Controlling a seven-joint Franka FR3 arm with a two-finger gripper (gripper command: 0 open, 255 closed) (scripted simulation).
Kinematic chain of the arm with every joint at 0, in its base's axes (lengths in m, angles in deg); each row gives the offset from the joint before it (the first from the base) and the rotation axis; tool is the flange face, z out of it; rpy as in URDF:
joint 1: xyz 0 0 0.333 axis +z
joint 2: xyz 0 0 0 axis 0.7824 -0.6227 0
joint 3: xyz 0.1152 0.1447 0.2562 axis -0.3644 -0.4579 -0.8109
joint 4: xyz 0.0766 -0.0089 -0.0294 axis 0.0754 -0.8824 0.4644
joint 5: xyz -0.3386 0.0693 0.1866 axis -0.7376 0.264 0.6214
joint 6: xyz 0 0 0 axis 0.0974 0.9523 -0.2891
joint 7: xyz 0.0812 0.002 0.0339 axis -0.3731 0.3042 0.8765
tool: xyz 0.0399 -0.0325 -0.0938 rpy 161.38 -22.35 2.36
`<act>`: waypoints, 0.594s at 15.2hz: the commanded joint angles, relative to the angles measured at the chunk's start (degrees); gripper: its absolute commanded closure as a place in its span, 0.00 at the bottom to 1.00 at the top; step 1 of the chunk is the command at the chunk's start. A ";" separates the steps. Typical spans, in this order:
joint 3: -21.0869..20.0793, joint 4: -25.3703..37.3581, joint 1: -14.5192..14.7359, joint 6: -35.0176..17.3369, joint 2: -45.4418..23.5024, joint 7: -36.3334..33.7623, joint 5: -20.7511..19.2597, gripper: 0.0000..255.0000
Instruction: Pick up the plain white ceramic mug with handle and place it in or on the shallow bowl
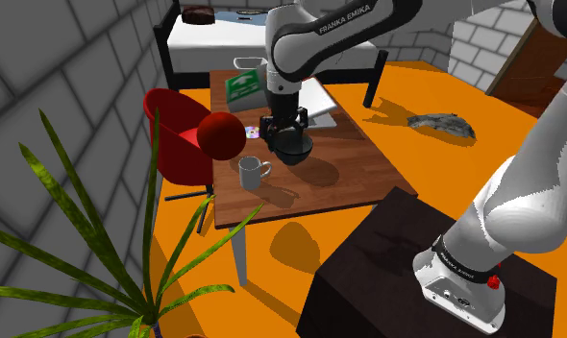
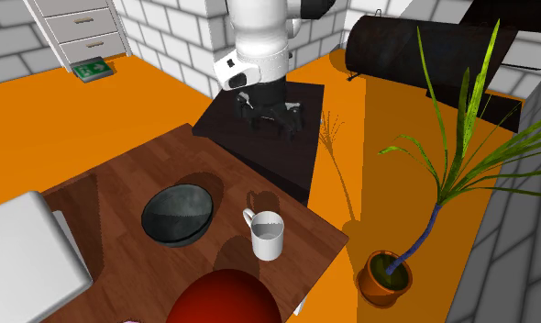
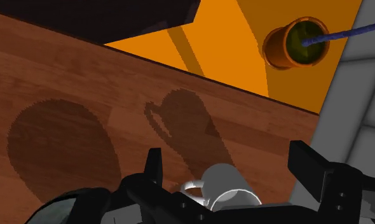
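White mug (image 1: 253,172), upright on the tabletop (image 1: 341,165), lies at 7 o'clock from the spread, empty pincer (image 3: 229,153) in the shoulder view, its handle at 3 o'clock.

Wooden table (image 1: 354,163) on an orange floor (image 1: 416,158); red chair (image 1: 176,134) at the table's edge on the shoulder view's left; potted plant (image 2: 384,275) on the floor near one table corner; white drawers (image 2: 76,27) with a green sign (image 2: 93,67) lying beside them; grey lump (image 1: 443,125) on the floor, maybe a rag, hard to tell.
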 commanded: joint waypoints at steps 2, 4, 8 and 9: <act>-0.19 4.71 0.76 -1.63 -6.59 -2.48 -1.47 0.00; -0.08 8.59 1.40 -2.18 -11.20 -4.00 -2.50 0.00; 0.49 17.44 2.89 -2.33 -20.59 -6.69 -4.34 0.00; 0.69 19.92 3.30 -2.15 -22.98 -7.28 -4.74 0.00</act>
